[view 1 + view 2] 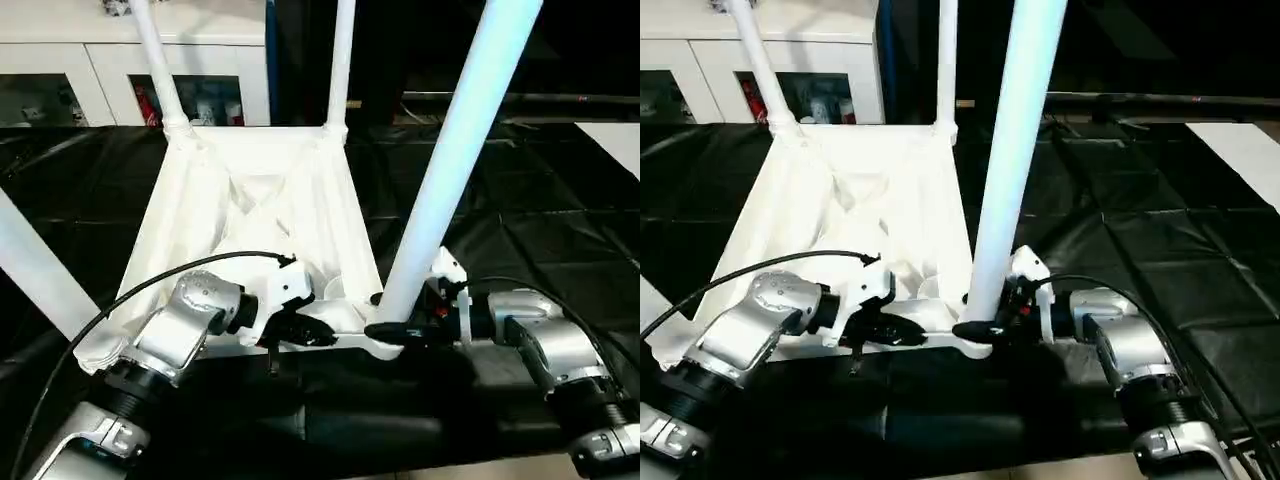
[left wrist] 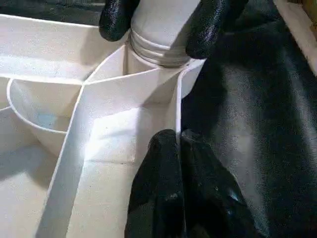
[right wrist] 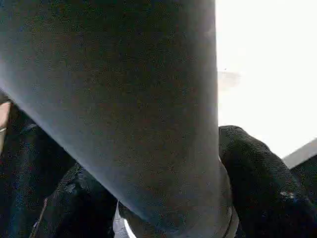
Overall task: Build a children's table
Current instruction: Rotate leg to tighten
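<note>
In the middle of the frame you see the children's table (image 1: 250, 210) upside down on the black sheet (image 1: 560, 230), its legs pointing up. Your left gripper (image 1: 318, 330) is closed tight on the near edge rib of the top, at lower centre. Just to the right of it, your right gripper (image 1: 392, 331) has its fingers (image 2: 115, 20) around the base of the near right leg (image 1: 450, 160), one on each side.
</note>
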